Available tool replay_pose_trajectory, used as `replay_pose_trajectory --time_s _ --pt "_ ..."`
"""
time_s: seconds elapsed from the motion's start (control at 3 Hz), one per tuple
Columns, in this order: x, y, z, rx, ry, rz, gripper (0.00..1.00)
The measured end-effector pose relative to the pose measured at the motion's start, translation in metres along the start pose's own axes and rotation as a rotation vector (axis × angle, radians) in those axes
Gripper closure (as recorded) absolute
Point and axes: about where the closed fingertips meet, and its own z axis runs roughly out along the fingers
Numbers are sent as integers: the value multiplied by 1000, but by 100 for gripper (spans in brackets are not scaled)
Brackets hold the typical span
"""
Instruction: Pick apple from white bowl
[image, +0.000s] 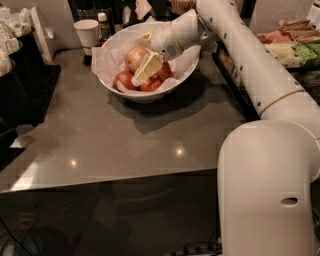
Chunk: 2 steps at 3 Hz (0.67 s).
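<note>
The gripper (146, 54) hangs low in the white bowl (186, 75), jaws spread. The apple (132, 59) sits at their mouth, on the paper cup (87, 32) side (contact unclear), atop smaller red apples (125, 80); round, no long axis.

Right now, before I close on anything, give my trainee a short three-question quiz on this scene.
1. True or false: the gripper is down inside the white bowl, beside the fruit.
2. Which is the largest fruit in the bowl? A) the pale apple B) a banana C) an orange
3. Fill in: the paper cup stands ____ the bowl (inside/outside).
Key: 1 true; 2 A; 3 outside.
</note>
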Motion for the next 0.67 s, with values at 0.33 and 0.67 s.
replay_pose_trajectory --time_s 0.33,0.67 --pt "7 -1 8 -12 -10 4 26" --pt "8 -1 9 -11 -15 1 49"
